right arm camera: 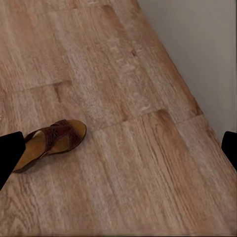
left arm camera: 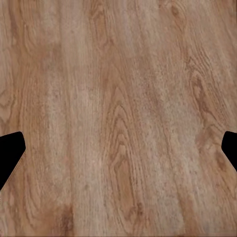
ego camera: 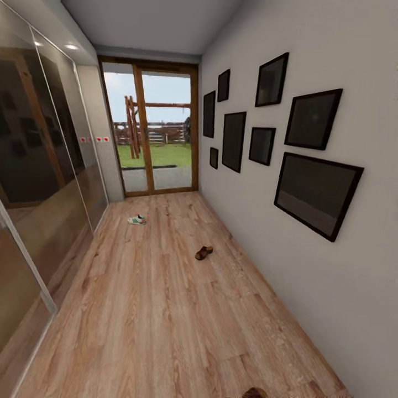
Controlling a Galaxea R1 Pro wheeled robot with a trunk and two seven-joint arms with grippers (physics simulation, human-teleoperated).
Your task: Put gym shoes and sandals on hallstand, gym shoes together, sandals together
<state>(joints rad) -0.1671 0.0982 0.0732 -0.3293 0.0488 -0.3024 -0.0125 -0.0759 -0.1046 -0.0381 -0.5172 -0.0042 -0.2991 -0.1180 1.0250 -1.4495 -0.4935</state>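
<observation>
Far down the corridor floor (ego camera: pixel 155 309), near the left side, lies a white gym shoe (ego camera: pixel 136 220) with green and red marks. A brown sandal (ego camera: pixel 203 252) lies in the middle of the floor, closer to me. Another sandal (ego camera: pixel 254 393) peeks in at the head view's bottom edge. The right wrist view shows a brown sandal (right arm camera: pixel 52 143) flat on the planks, beside one dark fingertip (right arm camera: pixel 10 155); my right gripper (right arm camera: pixel 118 153) is open and empty. My left gripper (left arm camera: pixel 118 153) is open over bare planks. The hallstand is out of view.
Mirrored sliding doors (ego camera: pixel 38 166) line the left wall. A wood-framed glass door (ego camera: pixel 152 130) closes the far end. Several dark framed pictures (ego camera: pixel 315 190) hang on the white right wall (right arm camera: pixel 197 44), which runs close beside the near sandal.
</observation>
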